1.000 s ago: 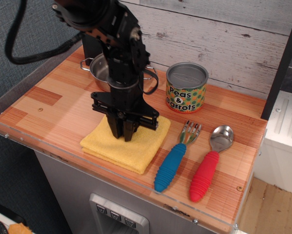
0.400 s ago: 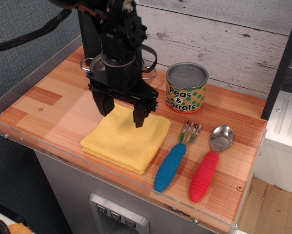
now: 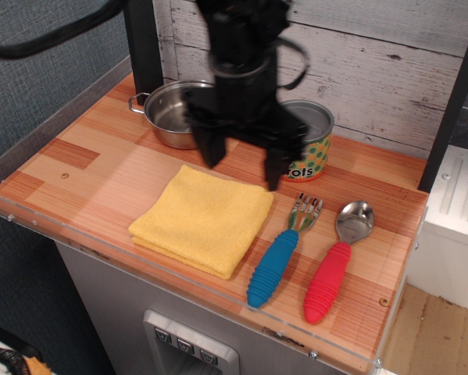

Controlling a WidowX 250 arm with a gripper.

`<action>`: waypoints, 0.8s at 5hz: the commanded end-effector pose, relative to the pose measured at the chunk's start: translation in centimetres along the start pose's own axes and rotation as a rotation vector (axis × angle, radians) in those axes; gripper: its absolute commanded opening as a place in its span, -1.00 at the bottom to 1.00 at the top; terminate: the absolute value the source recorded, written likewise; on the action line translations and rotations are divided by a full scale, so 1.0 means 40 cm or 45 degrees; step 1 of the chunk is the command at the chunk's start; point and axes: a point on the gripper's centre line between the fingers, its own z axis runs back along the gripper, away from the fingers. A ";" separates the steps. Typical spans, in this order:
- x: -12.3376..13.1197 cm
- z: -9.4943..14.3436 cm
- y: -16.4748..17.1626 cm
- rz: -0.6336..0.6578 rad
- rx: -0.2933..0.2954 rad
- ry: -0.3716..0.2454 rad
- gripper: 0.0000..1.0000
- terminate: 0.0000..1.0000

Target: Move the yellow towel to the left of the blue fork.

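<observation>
The tool (image 3: 244, 164) has lifted off the cloth and swung up and to the right since a second ago, when its fingers were pinched together on the middle of the yellow towel (image 3: 202, 219). It now hangs in the air above the towel's back right corner, in front of the peas and carrots can (image 3: 305, 141), which it partly hides; its two dark fingers (image 3: 212, 148) are spread wide apart with nothing between them. The towel lies flat on the wooden table (image 3: 85, 152), folded square, in the same spot as in the earlier frames, and no part of the arm touches it. Its right edge sits just beside the blue fork (image 3: 281, 251), on the fork's left side. The fork lies where it was, with the red-handled spoon (image 3: 336, 261) close on its right. Behind the towel, the steel pot (image 3: 169, 114), earlier largely covered by the arm, shows all but its right side at the back left.
</observation>
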 end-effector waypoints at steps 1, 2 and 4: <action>0.095 0.034 -0.005 0.044 -0.061 -0.073 1.00 -1.00; 0.152 0.023 -0.019 0.029 -0.035 -0.144 1.00 -1.00; 0.200 0.028 -0.022 -0.029 -0.052 -0.255 1.00 -1.00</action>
